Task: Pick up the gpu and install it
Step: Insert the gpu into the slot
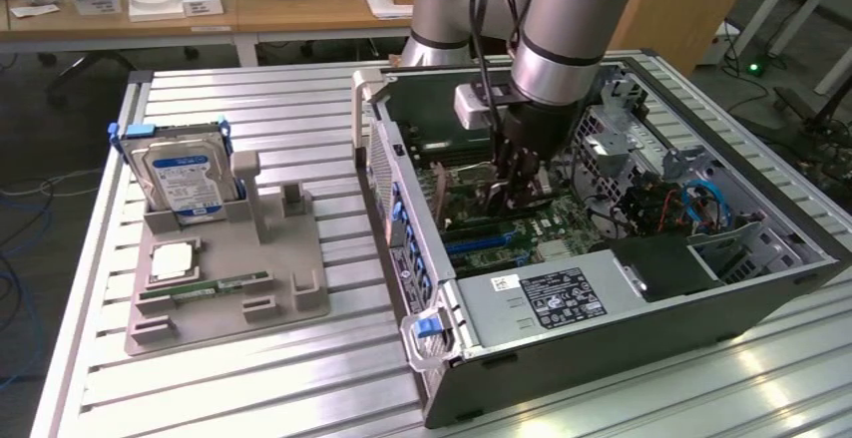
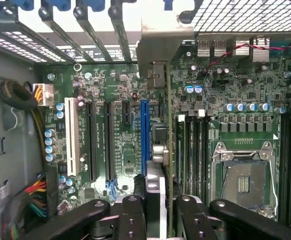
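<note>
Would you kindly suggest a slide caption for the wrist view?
Jaws clamped on the gpu, held edge-on over the motherboard near its blue expansion slot.

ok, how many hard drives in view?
1: the hard drive stands upright in the grey holder, exterior view's left. Others inside the PC case may be hidden.

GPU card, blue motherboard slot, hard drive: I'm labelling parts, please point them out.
Thin dark GPU card with silver-grey bracket [image 2: 160, 47]: wrist view, on its bracket.
Long blue motherboard slot [image 2: 144, 137]: wrist view, mid-length.
Boxy silver hard drive [image 1: 187, 181]: exterior view, on its label.
</note>
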Action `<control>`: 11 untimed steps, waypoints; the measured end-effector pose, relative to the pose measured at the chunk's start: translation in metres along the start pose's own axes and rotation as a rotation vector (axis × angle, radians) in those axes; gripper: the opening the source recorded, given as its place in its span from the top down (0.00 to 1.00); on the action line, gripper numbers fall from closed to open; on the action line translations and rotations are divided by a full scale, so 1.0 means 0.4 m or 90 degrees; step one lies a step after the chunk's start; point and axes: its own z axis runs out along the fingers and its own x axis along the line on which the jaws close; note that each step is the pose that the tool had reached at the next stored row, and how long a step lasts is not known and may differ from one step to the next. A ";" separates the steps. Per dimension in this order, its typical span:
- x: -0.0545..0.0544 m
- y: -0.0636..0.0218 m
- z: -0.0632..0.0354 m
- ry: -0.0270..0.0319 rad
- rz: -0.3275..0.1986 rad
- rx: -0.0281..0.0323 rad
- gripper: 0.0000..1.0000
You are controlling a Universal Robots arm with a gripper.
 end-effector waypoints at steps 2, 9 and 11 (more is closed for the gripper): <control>0.002 0.000 0.001 0.0001 0.000 0.0000 0.72; 0.018 0.001 0.004 0.0001 0.000 0.0000 0.72; 0.019 0.008 0.006 -0.0001 0.000 0.0001 0.72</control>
